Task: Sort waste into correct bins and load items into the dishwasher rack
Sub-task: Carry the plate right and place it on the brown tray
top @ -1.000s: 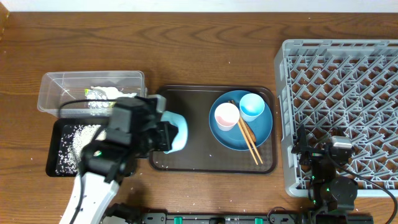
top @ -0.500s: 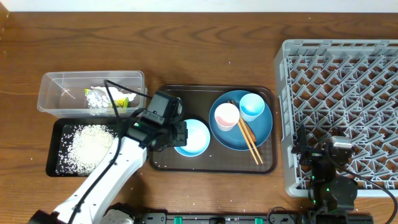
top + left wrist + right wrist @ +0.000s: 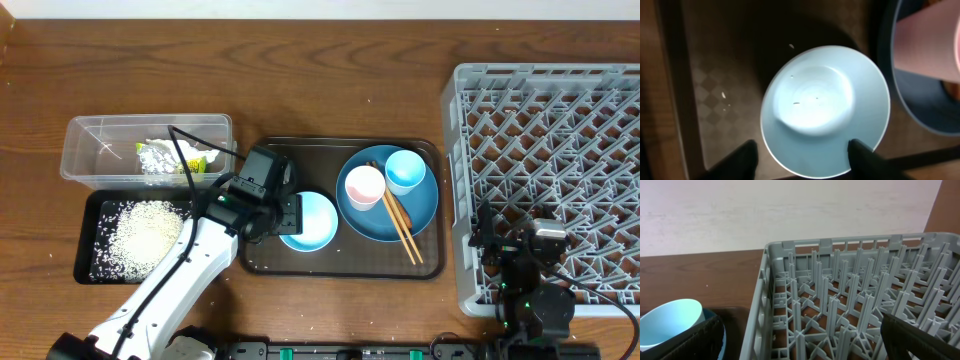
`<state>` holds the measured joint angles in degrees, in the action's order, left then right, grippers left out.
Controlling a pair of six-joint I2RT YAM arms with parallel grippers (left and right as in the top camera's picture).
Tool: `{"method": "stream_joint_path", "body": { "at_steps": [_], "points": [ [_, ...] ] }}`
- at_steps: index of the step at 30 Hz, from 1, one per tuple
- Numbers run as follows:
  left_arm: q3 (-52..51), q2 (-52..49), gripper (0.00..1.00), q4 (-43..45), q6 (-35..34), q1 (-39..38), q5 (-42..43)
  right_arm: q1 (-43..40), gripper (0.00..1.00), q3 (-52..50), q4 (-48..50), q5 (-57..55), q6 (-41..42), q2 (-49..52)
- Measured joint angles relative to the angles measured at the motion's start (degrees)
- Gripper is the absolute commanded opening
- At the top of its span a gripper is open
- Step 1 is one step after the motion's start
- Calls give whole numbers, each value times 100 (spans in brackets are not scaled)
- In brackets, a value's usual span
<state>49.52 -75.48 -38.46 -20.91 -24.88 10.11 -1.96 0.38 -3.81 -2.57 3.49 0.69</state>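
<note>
- The white-blue bowl is sitting upright on the brown tray, just left of the blue plate.
- Your left tool is hanging over the bowl's near rim, fingers spread and gripping nothing.
- The plate is carrying the pink-lined cup, pale blue cup and chopsticks.
- Rice is lying in the black tray, the wrapper in the clear tub.
- Your right tool is hovering released over the grey rack's near edge.

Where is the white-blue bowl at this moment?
Overhead, the bowl sits on the brown tray, left of the blue plate, beside the left pincer.
</note>
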Motion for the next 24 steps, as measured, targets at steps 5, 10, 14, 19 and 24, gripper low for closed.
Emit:
{"method": "stream_joint_path", "body": {
  "at_steps": [5,10,14,19,24],
  "points": [
    [0,0,88,-4,-31,0,-4,0,99,0,0,0,0,0],
    [0,0,91,-9,-28,0,-2,0,99,0,0,0,0,0],
    [0,0,90,-2,-28,-4,-127,0,99,0,0,0,0,-2],
    [0,0,90,0,-28,-4,-560,0,99,0,0,0,0,0],
    [0,0,91,63,-28,-4,-750,0,99,0,0,0,0,0]
  ]
}}
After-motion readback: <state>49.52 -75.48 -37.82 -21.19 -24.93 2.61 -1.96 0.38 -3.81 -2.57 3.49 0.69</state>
